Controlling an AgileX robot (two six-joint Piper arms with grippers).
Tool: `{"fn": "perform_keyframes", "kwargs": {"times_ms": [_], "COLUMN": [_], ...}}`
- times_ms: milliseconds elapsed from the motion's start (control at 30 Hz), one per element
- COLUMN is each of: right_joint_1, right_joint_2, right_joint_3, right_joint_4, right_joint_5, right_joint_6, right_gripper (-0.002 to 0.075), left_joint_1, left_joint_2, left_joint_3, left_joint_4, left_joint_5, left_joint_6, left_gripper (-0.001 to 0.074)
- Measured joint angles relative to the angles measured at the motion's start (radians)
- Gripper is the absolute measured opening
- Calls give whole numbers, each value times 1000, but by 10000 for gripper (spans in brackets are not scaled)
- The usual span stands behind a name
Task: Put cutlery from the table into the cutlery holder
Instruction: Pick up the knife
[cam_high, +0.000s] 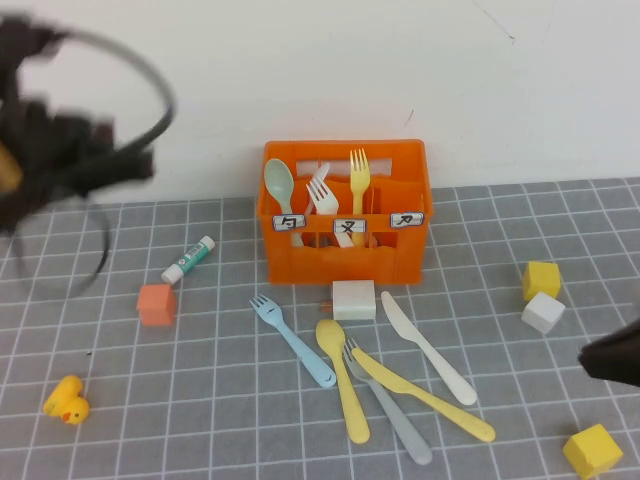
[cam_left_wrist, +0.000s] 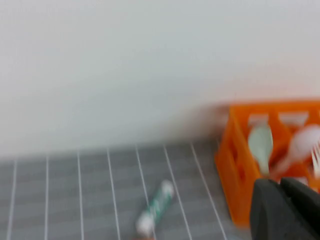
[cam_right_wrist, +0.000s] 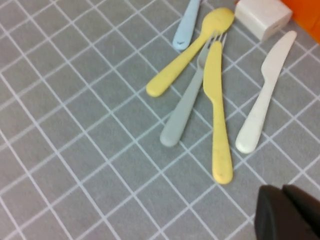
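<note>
The left gripper (cam_left_wrist: 286, 210) is clenched on nothing, raised at the far left of the table (cam_high: 200, 400), well apart from the cutlery holder (cam_high: 345, 255). The right gripper (cam_right_wrist: 287, 212) is also clenched and empty, raised at the right edge. The holder stands at the far middle with a mint spoon (cam_high: 279, 185), a white fork (cam_high: 322, 195) and a yellow fork (cam_high: 359, 170) upright inside. Near it on the table lie a blue fork (cam_high: 292, 340), yellow spoon (cam_high: 343, 385), grey fork (cam_high: 390, 410), yellow knife (cam_high: 425, 395) and white knife (cam_high: 428, 348). The grey fork lies partly under the yellow knife, so the outlying blue fork or white knife looks the cleaner pick. The jaws should part before coming down, close across the handle's middle, and drop the piece into the compartment holding its kind
</note>
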Motion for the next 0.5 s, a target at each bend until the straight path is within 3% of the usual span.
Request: {"fn": "perform_keyframes", "kwargs": {"times_ms": [300,500], "right_joint_1": [226,356], "right_joint_2": [212,400], "right_joint_3": [-193,-253], "right_joint_4": [-361,-500], "right_joint_5": [-98,-286], "right_joint_6": [349,489], "right_gripper": [-3,12], "left_joint_1": [0,0], "left_joint_2": [-379,-612], "left_joint_3": [339,419], "left_joint_4": [-61,-76], "left_joint_5": [182,337], "left_joint_6": [-22,-5], "left_gripper": [1,1]}}
